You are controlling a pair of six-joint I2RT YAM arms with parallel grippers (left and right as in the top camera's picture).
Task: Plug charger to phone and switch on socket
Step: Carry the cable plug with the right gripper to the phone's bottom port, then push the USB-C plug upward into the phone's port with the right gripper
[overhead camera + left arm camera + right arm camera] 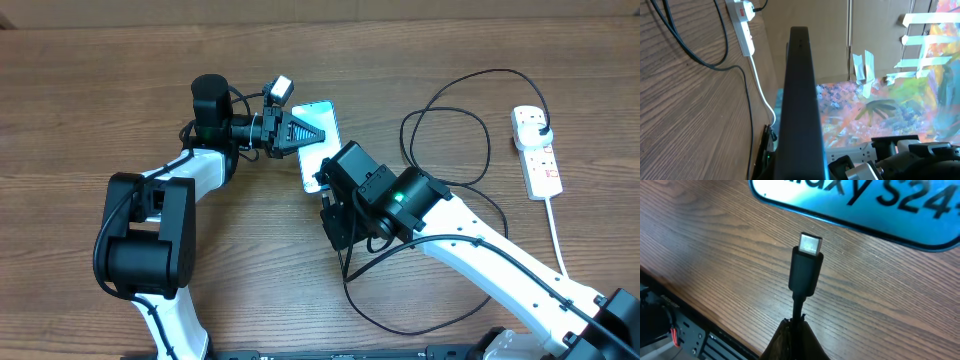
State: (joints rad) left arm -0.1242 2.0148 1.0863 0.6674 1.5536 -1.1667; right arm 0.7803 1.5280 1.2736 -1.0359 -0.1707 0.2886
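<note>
Teal phone (805, 200) (mostly off-frame)

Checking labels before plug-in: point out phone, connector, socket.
phone (326, 122), overhead view, upper right of the screen.
connector (810, 243), right wrist view, metal tip.
socket (543, 170), overhead view, lower half of the white body.

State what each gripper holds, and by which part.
The left gripper holds the phone by its long edge; the right gripper, the charger cable just behind the connector.
</note>
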